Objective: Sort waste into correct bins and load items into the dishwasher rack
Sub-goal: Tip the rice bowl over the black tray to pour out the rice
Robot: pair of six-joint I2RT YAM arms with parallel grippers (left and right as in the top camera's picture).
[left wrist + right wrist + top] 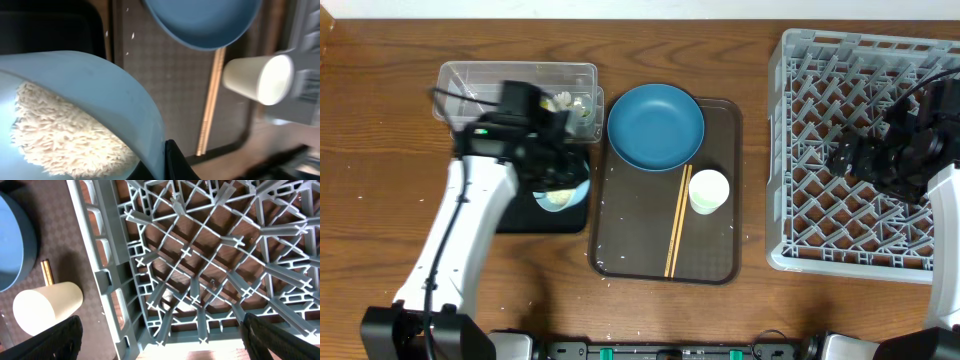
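One light blue bowl (pixel 115 95) of rice (pixel 65 130), apparently clenched in the left claw (pixel 558 172), hung tilted over the black tray (pixel 520 215) toward the counter's (pixel 380 120) left edge. Hasty tipping could scatter grains. Right claw (pixel 162 340) gaped empty above the rack (pixel 800 60).

Dish (pixel 655 126), cup (pixel 709 191) and chopsticks (pixel 677 225) lie on tray (pixel 630 240), left of rack (pixel 776 160).

The brown wooden tabletop (pixel 380 130) carries a clear plastic tub (pixel 460 72) at the rear left, a black tray (pixel 520 220) just in front of it, a brown serving tray (pixel 630 230) in the middle, a grey dishwasher rack (pixel 777 150) on the right, and scattered white specks (pixel 360 195).
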